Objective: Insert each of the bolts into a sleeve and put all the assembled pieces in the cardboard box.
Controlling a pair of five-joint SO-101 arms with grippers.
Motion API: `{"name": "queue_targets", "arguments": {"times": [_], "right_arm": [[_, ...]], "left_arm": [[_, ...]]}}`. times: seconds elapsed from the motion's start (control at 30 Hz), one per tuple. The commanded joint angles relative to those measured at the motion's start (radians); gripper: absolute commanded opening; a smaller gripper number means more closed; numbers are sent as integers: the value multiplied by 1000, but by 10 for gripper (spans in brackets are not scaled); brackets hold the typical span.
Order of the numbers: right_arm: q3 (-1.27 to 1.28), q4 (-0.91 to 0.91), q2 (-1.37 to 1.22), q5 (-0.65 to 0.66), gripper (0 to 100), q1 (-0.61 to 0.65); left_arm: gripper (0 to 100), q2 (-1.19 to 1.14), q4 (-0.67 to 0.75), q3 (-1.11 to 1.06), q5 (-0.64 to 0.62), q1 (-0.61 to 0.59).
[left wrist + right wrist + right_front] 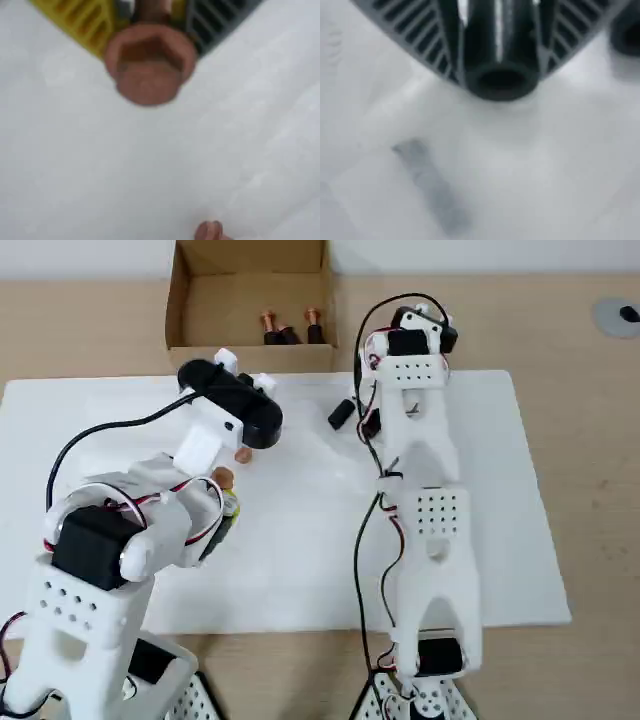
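In the left wrist view my left gripper [150, 35] is shut on a copper bolt [150, 62], hex head outward, between a yellow and a grey finger. From above, that bolt [222, 477] is just over the white mat's left part. A second copper bolt [243, 454] [212, 231] lies loose on the mat close by. My right gripper [500, 75] is shut on a black sleeve [501, 50], open end outward, low over the mat. Another black sleeve [341, 413] [626, 30] lies beside it. The cardboard box [178, 320] at the table's far edge holds three assembled pieces [290, 330].
The white mat [300, 560] covers most of the table between the arms. The right arm [425, 490] stretches along the mat's right side with cables beside it. A grey smudge [432, 187] marks the mat under the right gripper.
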State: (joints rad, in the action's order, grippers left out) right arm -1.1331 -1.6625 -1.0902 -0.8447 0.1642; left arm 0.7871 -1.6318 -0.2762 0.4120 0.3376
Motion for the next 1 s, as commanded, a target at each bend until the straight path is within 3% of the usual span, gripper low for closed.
{"name": "queue_targets", "arguments": {"times": [0.0,0.07,0.23,0.63,0.97], "right_arm": [[-93,-49,4,-8,9,5],[-208,-98,4,-5,9,7],[-542,-126,19,64,9,15],[-510,-127,533,207,9,76],[-418,-129,860,316,9,156]], "left_arm": [[7,24,-5,11,-3,8],[7,25,0,25,-25,6],[9,25,3,149,-215,8],[6,90,14,288,-250,5],[5,397,238,152,-245,5]]}}
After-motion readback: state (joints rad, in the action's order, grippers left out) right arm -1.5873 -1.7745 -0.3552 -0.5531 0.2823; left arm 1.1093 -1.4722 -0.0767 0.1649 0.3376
